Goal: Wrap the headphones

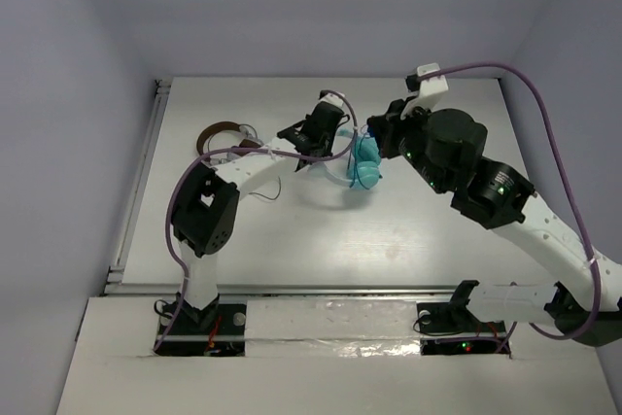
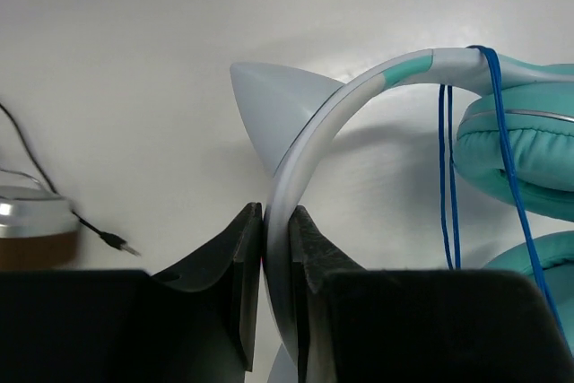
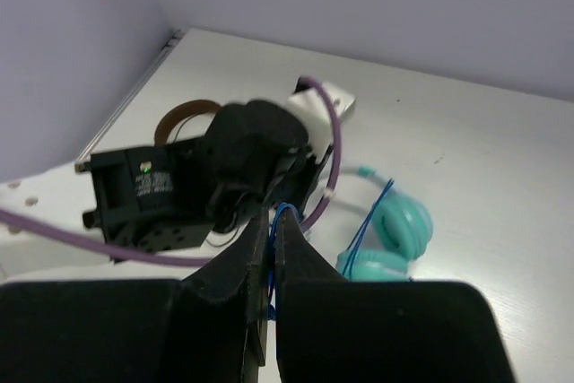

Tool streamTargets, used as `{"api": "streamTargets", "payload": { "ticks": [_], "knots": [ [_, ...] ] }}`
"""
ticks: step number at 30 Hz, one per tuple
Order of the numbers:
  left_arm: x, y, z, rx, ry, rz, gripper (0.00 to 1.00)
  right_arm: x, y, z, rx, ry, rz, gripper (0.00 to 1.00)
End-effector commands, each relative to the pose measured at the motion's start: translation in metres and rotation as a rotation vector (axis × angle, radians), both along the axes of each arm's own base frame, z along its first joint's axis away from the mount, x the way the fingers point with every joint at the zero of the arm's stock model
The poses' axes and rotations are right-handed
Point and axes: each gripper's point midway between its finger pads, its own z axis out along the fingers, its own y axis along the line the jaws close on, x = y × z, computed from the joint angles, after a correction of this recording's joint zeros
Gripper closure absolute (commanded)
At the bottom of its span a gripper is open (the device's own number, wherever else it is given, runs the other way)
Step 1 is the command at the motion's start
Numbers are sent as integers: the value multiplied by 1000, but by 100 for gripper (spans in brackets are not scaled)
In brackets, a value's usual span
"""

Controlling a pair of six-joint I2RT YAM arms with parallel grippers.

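Currently left fingers (image 2: 229,262) clamp the headphones (image 1: 367,164) by the white headband (image 2: 359,91); right fingers (image 3: 300,266) pinch the blue cable (image 2: 446,177) beside the ear cups (image 3: 399,226).

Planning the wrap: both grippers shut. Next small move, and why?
Probably the right gripper should loop the blue cable around the headband. The left gripper clamps the headband, the right pinches the cable, and cable hangs over the band.

Both arms reach forward and meet at the headphones (image 1: 367,164). The left gripper (image 1: 313,131), just left of them, has its jaws clamped on the headband (image 2: 309,127). The right gripper (image 1: 381,133), just right, pinches the cable (image 3: 374,213).
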Motion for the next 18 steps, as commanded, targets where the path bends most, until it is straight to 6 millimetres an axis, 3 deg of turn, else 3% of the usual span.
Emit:
{"api": "streamTargets", "payload": {
  "ticks": [1,4,9,11,12,17,18],
  "knots": [
    [-14,-21,50,-194,-47,-34,100,12,-21,47,81,-114,-83,100],
    [-32,-31,49,-262,-2,-74,100,19,-28,47,95,-124,-110,100],
    [-53,-29,48,-338,24,-93,100,38,-41,39,98,-122,-142,100],
    [-64,-28,38,-339,51,-104,100,45,-41,33,90,-113,-139,100],
    [-70,-31,45,-355,35,-119,100,49,-40,31,90,-112,-142,100],
    [-98,-31,40,-352,44,-178,100,67,-38,16,72,-92,-146,100],
    [-102,-30,48,-362,28,-198,100,71,-38,14,69,-91,-153,100]
  ]
}}
